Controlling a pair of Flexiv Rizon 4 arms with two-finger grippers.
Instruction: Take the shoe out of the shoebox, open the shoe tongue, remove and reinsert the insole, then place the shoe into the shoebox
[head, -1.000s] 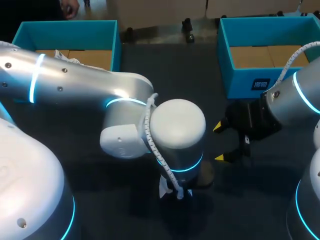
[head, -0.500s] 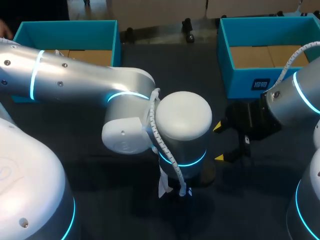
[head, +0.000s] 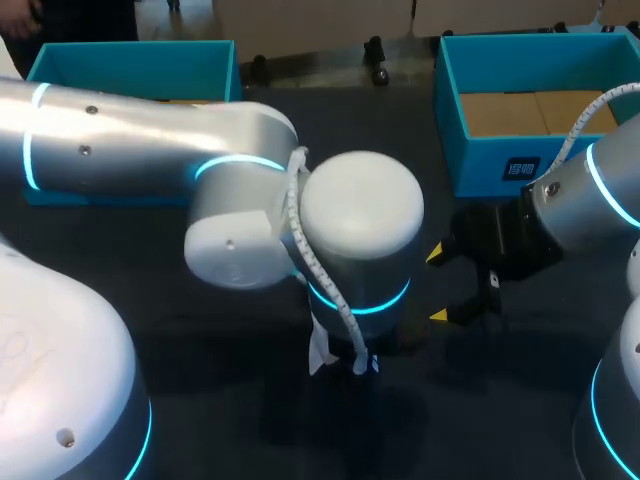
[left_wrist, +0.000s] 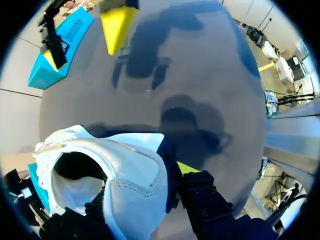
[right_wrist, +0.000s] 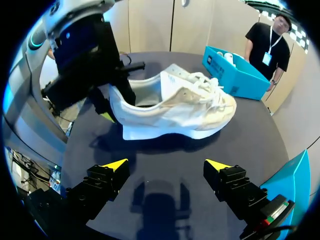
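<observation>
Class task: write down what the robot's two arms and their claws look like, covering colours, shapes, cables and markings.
Both the left arm and right arm are thick, rounded silver tubes with glowing cyan rings at joints. A white coiled cable runs along each wrist. The left claw and right claw are black and blocky, with yellow wedge fingertips.

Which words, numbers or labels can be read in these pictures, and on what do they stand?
Label on the right shoebox front: white print, too blurred to read.
Barcode sticker on a teal shoebox side: too small to read.
White shoe: no readable print.
</observation>
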